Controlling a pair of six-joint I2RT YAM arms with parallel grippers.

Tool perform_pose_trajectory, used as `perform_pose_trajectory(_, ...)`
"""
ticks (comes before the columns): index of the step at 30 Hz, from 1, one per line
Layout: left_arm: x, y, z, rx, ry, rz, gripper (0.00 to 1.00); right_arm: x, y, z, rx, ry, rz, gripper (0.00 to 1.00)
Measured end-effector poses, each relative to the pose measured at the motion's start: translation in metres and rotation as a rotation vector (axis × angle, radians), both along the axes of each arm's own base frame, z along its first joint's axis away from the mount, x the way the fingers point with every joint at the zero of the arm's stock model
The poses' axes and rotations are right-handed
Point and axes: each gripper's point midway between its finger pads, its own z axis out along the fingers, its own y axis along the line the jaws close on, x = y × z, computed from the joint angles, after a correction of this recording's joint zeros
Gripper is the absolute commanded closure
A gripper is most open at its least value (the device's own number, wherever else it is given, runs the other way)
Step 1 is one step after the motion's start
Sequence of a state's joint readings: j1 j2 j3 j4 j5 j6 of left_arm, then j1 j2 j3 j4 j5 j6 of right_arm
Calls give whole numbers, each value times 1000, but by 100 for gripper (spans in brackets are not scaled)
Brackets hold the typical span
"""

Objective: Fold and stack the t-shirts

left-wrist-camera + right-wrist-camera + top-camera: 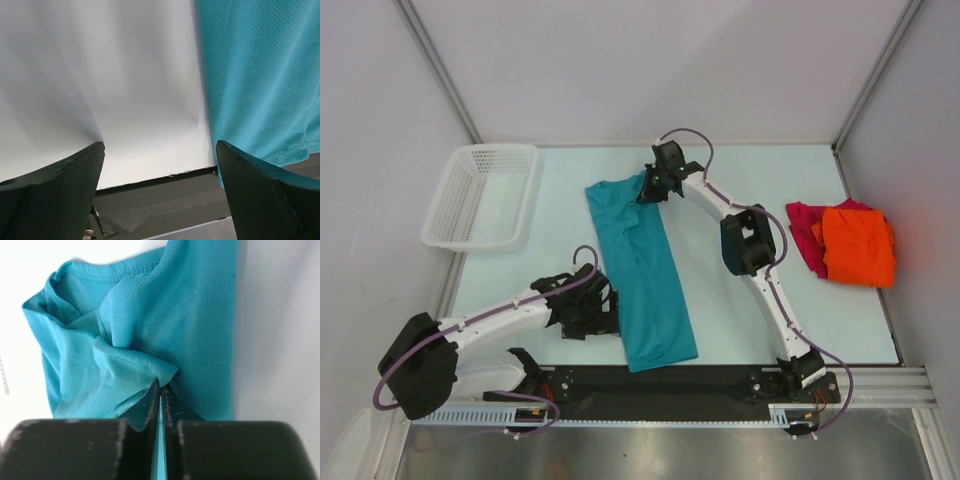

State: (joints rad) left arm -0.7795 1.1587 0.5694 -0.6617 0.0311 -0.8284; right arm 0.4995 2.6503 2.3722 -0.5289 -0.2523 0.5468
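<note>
A teal-blue t-shirt point(642, 270) lies folded lengthwise as a long strip down the middle of the table. At its far end my right gripper point(650, 188) is shut on a pinch of the cloth near the collar; in the right wrist view the teal cloth point(150, 330) bunches up at the closed tips of the right gripper point(160, 385). My left gripper point(603, 318) stands open beside the strip's near left edge, and the teal cloth point(260, 75) lies by its right finger. An orange t-shirt point(858, 246) rests folded on a magenta-red t-shirt point(804, 232) at the right.
A white mesh basket point(482, 195) stands at the far left. A black strip point(650, 385) runs along the table's near edge between the arm bases. Grey walls close in the table on three sides.
</note>
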Motion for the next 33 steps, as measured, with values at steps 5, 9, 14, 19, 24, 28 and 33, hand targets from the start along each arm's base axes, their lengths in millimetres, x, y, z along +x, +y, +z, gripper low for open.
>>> perform_pose_trajectory(5, 1, 0, -1, 0, 2, 3, 0, 0, 0, -1, -3, -4, 4, 100)
perform_pose_trajectory(9, 0, 0, -2, 5, 8, 3, 0, 1, -1, -2, -22, -19, 7, 100)
perform_pose_trajectory(14, 1, -1, -2, 1, 8, 2, 0, 4, -3, -2, -66, -56, 6, 100)
perform_pose_trajectory(19, 3, -3, -2, -9, 1, 1, 0, 6, -6, 0, -149, -110, 0, 100)
perform_pose_trajectory(24, 4, -5, -2, -15, -2, -2, 0, 7, -11, 8, -232, -161, -12, 100)
perform_pose_trajectory(28, 4, -6, -2, -18, 0, -9, 0, 13, -16, 27, -267, -218, -29, 100)
perform_pose_trajectory(33, 4, -7, -2, -24, 1, -17, 0, 24, -23, 50, -309, -292, -56, 100)
